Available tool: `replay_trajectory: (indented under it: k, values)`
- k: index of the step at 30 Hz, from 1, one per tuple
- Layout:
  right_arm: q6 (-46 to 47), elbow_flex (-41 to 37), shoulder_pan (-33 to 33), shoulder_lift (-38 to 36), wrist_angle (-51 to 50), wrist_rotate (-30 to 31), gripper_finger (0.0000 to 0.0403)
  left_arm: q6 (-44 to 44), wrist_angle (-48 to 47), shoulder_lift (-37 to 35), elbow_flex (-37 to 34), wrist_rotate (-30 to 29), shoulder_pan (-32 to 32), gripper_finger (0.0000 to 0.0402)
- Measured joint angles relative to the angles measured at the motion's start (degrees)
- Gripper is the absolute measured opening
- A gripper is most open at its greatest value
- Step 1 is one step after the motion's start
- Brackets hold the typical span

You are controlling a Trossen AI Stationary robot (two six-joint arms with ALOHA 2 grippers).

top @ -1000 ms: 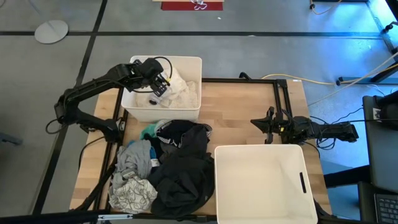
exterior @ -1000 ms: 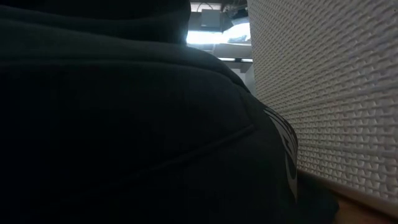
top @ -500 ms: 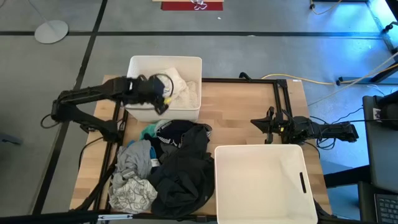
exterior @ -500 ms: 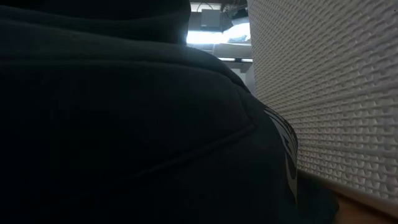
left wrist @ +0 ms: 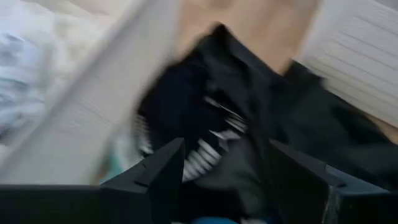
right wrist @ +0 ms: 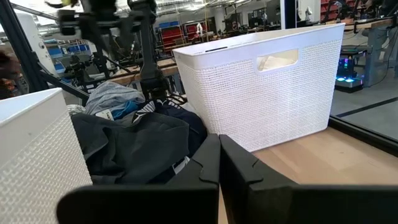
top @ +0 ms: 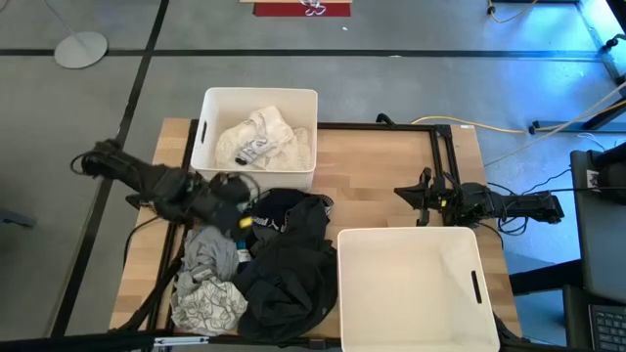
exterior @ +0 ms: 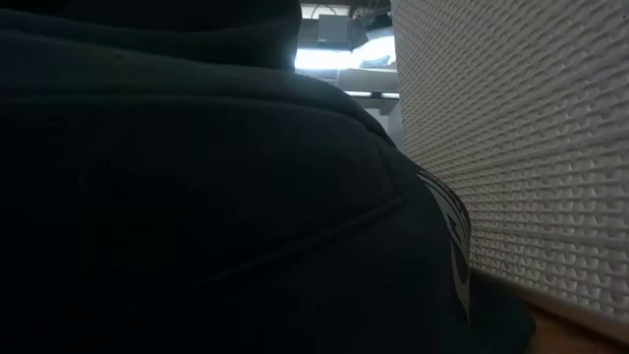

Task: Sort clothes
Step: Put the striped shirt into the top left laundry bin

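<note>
The clothes lie in two places. A loose pile sits on the table's near left: a black garment (top: 289, 264), a grey one (top: 210, 249), a white one with grey print (top: 205, 305) and a teal one (top: 235, 207). White clothes (top: 259, 137) lie in the far-left white bin (top: 207, 103). My left gripper (top: 238, 205) (left wrist: 227, 180) hangs open over the far end of the pile, above the black garment (left wrist: 249, 124), with nothing between its fingers. My right gripper (top: 423, 198) (right wrist: 219, 155) rests shut at the table's right, pointing level toward the pile (right wrist: 137, 137).
A larger white bin (top: 411, 240) with nothing in it stands at the near right, beside the pile; its textured wall (exterior: 521, 147) and the black garment (exterior: 197, 197) fill the low view. Bare wood (top: 377, 176) lies between the two bins.
My left gripper has swung from above the far-left bin toward the table's near edge, coming over the far end of the pile, and has turned about as it went. The white clothes stay in the bin. The pile has not moved.
</note>
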Motion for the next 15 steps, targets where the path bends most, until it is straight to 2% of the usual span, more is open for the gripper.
replay_trajectory:
  k: [8, 15]
  values:
    - [0.15, -0.04, 0.0, -0.01, 0.6, 0.04, 0.0003, -15.56, -0.03, 0.27, 0.0, 1.53, -14.02, 0.0212]
    - [0.23, -0.04, 0.0, -0.01, 0.52, -0.02, 0.0003, -23.07, 0.33, 4.53, 0.0, 2.51, -22.67, 0.0212]
